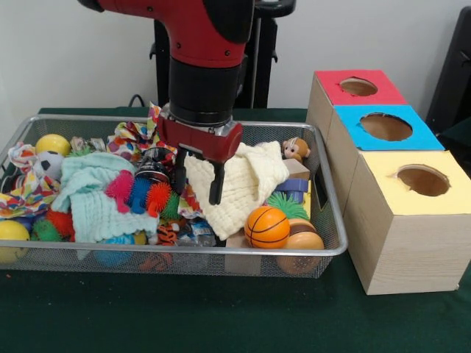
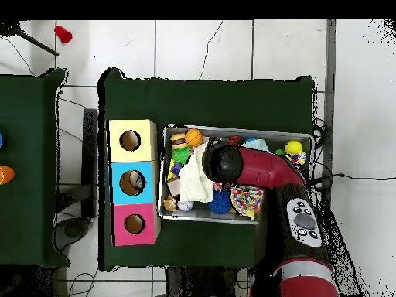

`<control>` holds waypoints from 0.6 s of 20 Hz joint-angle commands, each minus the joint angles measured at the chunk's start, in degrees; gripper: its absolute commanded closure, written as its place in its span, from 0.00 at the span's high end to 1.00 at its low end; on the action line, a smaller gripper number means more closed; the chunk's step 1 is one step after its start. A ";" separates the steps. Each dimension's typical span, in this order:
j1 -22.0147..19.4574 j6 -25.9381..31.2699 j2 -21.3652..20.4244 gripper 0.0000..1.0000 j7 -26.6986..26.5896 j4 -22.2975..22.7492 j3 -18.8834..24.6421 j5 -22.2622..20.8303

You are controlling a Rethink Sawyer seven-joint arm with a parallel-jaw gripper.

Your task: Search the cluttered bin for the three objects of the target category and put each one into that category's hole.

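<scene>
The wire-mesh bin (image 1: 88, 118) is full of toys and cloths. My gripper (image 1: 197, 181) hangs open over its middle, with its fingers (image 1: 216, 185) just above a cream cloth (image 1: 246, 176) and nothing between them. A wrinkly bluish-clear piece (image 1: 196, 232), perhaps a bottle, lies half buried below the gripper near the front wall. No other bottle shows. The red-topped box's hole (image 1: 358, 87) is at the far right; it also shows in the overhead view (image 2: 134, 224). In the overhead view the arm (image 2: 255, 168) covers the gripper over the bin (image 2: 161, 203).
A black-and-silver can (image 1: 153, 166) lies just left of the gripper. Spiky balls (image 1: 140, 194), a mint cloth (image 1: 88, 193), an orange ball (image 1: 266, 226) and a monkey toy (image 1: 296, 149) crowd the bin. The blue-topped box (image 1: 386, 126) and the yellow-topped box (image 1: 421, 180) stand right of it.
</scene>
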 commanded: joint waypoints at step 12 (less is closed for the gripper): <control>-3.95 2.23 6.26 1.00 -7.06 -7.57 8.77 -7.70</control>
